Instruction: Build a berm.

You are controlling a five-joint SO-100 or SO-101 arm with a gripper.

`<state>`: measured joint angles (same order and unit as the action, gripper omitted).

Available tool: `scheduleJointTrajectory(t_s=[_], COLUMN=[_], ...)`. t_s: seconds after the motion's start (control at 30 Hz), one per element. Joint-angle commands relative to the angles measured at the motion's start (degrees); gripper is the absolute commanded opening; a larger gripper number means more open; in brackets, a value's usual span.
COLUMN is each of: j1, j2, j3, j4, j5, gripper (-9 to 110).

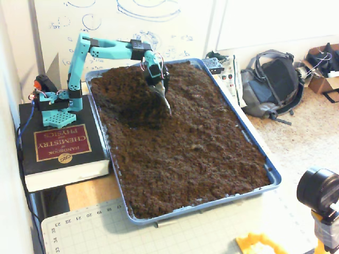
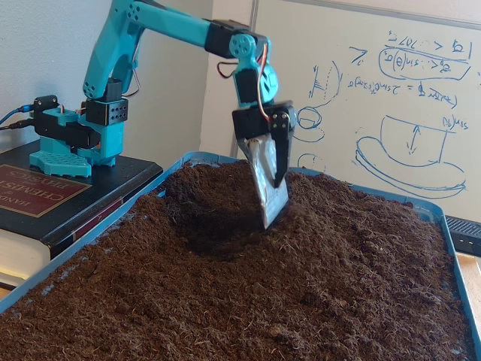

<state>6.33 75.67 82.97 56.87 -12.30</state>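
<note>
Berm (image 2: 301, 248) low beside hollow; hand (image 2: 272, 218) raised above soil, open/clenched unclear.

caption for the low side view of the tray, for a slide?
Teal arm on a handbook holds its claw above a scooped hollow in the soil tray.

The berm (image 2: 301, 226) was a low, rough ridge of loose dark-brown crumbly soil, only slightly higher than the lumpy bed around it. In the low fixed view it rose just right of a scooped hollow (image 2: 214, 222) and ran away toward the far end of the soil bed, its near flank sloping down into that hollow. In the high fixed view the same mound (image 1: 177, 108) lay in the upper middle of the bed, beside the darker, shadowed depression (image 1: 130, 108) on its left. Its surface was uneven and fibrous, its edges indistinct.
</note>
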Motion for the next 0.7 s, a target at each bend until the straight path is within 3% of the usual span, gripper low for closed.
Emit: scheduleJointTrajectory(t_s=[0.0, 0.23, 0.4, 0.67], j1=[-1.8, -1.9, -2.0, -6.1], j2=[12.6, 18.4, 14.8, 8.7], j3=[-4.7, -4.7, -4.7, -3.4], j4=[4.0, 0.9, -12.7, -30.3], j5=[0.5, 0.5, 1.5, 11.1], gripper=[0, 0, 0, 0])
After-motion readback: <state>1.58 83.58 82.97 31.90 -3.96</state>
